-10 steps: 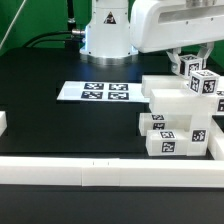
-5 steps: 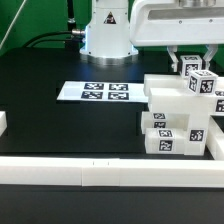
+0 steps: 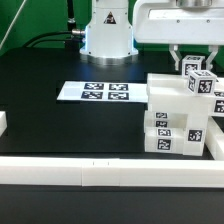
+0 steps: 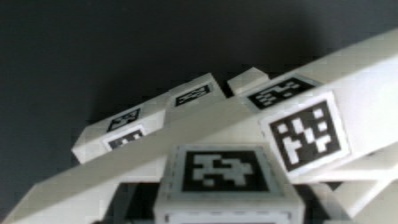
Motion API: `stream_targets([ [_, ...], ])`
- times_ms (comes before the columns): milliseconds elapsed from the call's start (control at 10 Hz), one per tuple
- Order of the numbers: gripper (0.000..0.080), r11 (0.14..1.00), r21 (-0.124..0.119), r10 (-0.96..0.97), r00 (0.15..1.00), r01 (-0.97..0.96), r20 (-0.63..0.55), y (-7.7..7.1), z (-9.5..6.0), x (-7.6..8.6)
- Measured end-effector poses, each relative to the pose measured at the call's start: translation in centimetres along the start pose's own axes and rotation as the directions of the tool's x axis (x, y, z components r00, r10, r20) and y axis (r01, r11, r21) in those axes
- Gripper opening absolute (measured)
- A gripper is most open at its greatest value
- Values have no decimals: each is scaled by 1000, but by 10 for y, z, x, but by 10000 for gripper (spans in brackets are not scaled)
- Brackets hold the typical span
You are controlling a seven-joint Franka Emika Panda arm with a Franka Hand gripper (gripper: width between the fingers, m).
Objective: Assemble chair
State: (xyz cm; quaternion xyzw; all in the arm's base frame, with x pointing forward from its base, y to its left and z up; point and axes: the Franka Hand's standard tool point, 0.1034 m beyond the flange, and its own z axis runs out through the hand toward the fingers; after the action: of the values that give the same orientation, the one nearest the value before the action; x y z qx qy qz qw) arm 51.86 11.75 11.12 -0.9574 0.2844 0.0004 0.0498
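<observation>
Since a second ago my two-finger gripper (image 3: 187, 60) has shifted only slightly, the blocky matte-white tagged chair stack (image 3: 180, 118) turning slightly with it. Jaws pinched narrow on a tagged white leg piece (image 3: 195, 73) atop the stack. Looks like leg seating; next I'd press down, keeping it square.

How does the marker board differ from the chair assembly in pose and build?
The marker board lies flat and thin on the table; the chair assembly stands stacked and blocky. The marker board lies free mid-table; the chair assembly sits at the exterior view's right, under the pincer. Both are white with black-and-white tags.
</observation>
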Motion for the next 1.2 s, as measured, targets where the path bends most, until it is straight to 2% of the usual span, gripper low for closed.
stream_targets([
  [300,268,969,8,245,969,-246,10,-2,0,-4],
  [500,268,889,18,456,889,-457,39,-2,1,-8],
  [700,268,794,17,605,794,-607,59,-4,1,-9],
  [800,268,785,16,618,784,-620,59,-4,1,-9],
  [900,350,798,17,601,797,-603,59,-4,1,-9],
  [1000,486,818,18,573,818,-575,59,-4,1,-9],
  [1100,486,837,14,546,836,-547,62,-5,0,-9],
  [1200,618,848,18,527,848,-529,62,-8,-1,-10],
])
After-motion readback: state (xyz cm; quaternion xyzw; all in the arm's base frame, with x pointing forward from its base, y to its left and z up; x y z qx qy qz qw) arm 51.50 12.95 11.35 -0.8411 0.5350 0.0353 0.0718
